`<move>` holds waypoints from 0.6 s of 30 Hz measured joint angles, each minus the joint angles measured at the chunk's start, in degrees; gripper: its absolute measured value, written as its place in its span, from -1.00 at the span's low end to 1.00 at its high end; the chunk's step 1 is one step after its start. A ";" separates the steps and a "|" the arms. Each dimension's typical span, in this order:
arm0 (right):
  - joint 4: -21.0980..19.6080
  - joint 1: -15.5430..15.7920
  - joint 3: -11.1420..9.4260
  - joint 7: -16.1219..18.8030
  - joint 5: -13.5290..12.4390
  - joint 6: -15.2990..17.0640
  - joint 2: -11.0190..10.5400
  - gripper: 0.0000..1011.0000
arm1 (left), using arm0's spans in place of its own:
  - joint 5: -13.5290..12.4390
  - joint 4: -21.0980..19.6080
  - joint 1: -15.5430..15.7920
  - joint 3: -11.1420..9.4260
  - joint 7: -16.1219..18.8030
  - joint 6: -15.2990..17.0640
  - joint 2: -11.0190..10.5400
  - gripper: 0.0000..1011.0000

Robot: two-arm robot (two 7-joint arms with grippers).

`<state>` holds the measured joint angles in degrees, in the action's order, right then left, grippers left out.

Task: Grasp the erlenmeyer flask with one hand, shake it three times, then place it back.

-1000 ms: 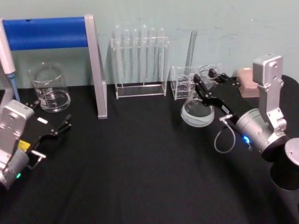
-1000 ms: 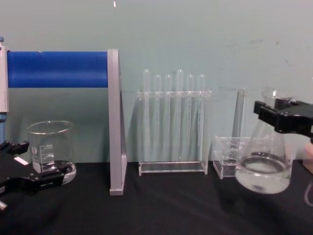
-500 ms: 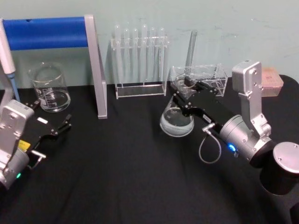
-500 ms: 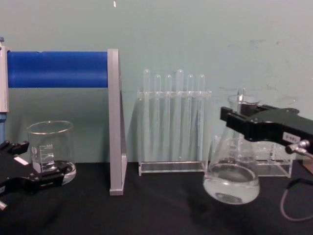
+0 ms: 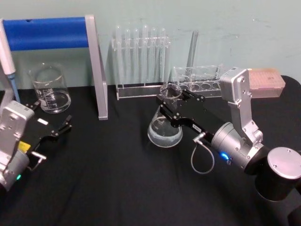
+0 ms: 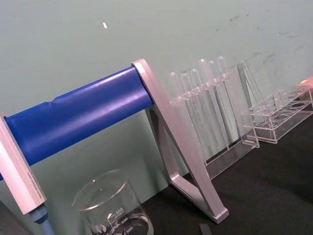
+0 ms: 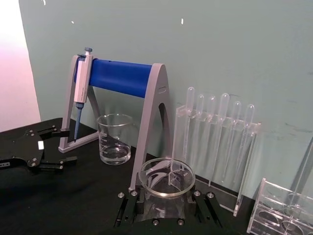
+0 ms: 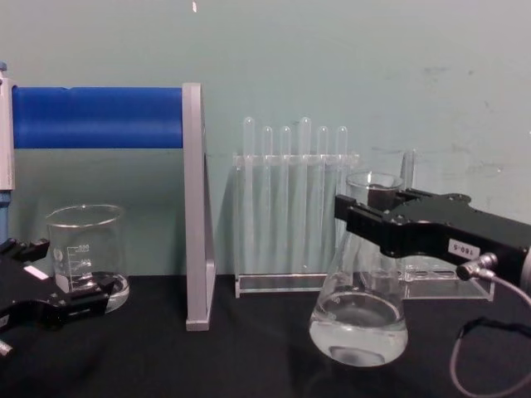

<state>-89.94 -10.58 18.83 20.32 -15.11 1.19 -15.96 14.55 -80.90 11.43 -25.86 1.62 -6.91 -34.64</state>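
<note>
Black cloth (image 5: 117, 183) covers the bench under my right gripper (image 5: 170, 104), and a pale green wall (image 5: 235, 23) closes off the room beyond its fingertips.

**Tool state.** The right gripper is pressed onto the neck of the erlenmeyer flask (image 5: 164, 129), one flat finger on each side just below the flared rim. The flask hangs beneath the fingers with a little clear liquid in its wide base. The base sits low over the cloth; I cannot tell whether it touches.

**Hazards from this position.**
1. Slip. I hold smooth glass at the neck alone. A sharp reversal during a shake could let the neck slide down through the fingers.
2. Collision. The test tube rack (image 5: 141, 66) stands near, beyond the fingertips, and the clear acrylic rack (image 5: 200, 82) lies close beside the gripper body on its wall side. An over-wide stroke could strike either.
3. Spill. The neck is open, so a steep tilt or hard stroke could throw liquid out.
4. Tipping. The flask appears slightly tilted; releasing before the base lies flat could rock it over.

**Idle arm.** My left gripper (image 5: 51, 115), fingers spread and empty, is parked well to the left of the working gripper, near the beaker (image 5: 49, 92) and the blue-barred pipette stand (image 5: 47, 33).
</note>
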 joint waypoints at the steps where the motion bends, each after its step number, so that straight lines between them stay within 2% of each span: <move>1: 0.00 -0.02 0.10 -0.06 -0.08 -0.01 -0.08 -0.11 | 0.00 0.00 0.00 0.00 0.00 0.00 0.00 0.98; 18: 1.86 -0.03 1.21 -0.74 0.07 -1.34 -0.34 -0.11 | 0.00 0.00 0.00 0.00 0.00 0.00 0.00 0.98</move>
<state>-88.08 -10.61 20.04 19.58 -15.04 -0.15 -16.30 14.55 -80.90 11.43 -25.86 1.62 -6.91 -34.65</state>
